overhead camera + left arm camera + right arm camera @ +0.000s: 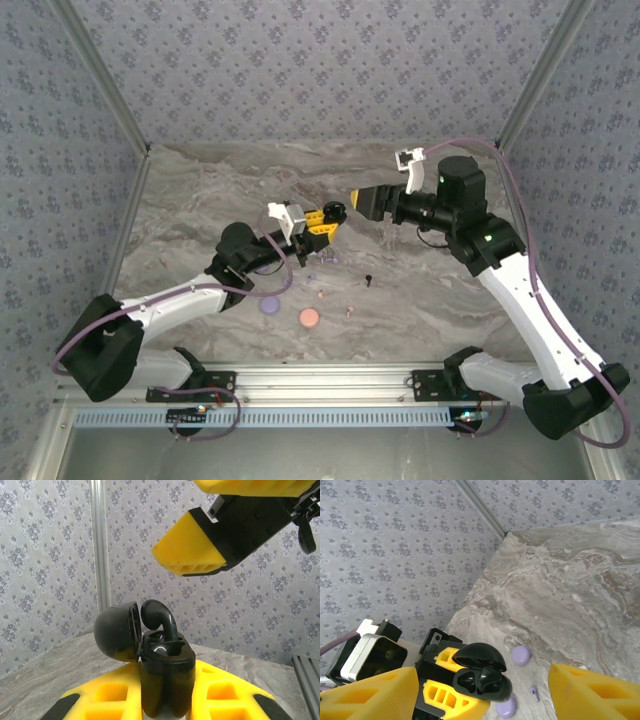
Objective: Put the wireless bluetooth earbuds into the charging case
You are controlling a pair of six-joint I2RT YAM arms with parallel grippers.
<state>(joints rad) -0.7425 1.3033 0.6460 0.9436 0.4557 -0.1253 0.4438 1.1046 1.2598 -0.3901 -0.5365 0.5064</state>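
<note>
Nearest you, loose earbuds (368,281) lie scattered on the table (200,190). Beyond them, your left gripper (318,228) pinches the open charging case (333,212), a black bud (161,620) standing in it. Just past it, your right gripper (360,203) has its jaws spread.

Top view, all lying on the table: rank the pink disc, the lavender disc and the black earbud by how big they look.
Largest: pink disc and lavender disc. They look about alike, so I won't rank them.
Smallest: black earbud, far smaller than either.
</note>
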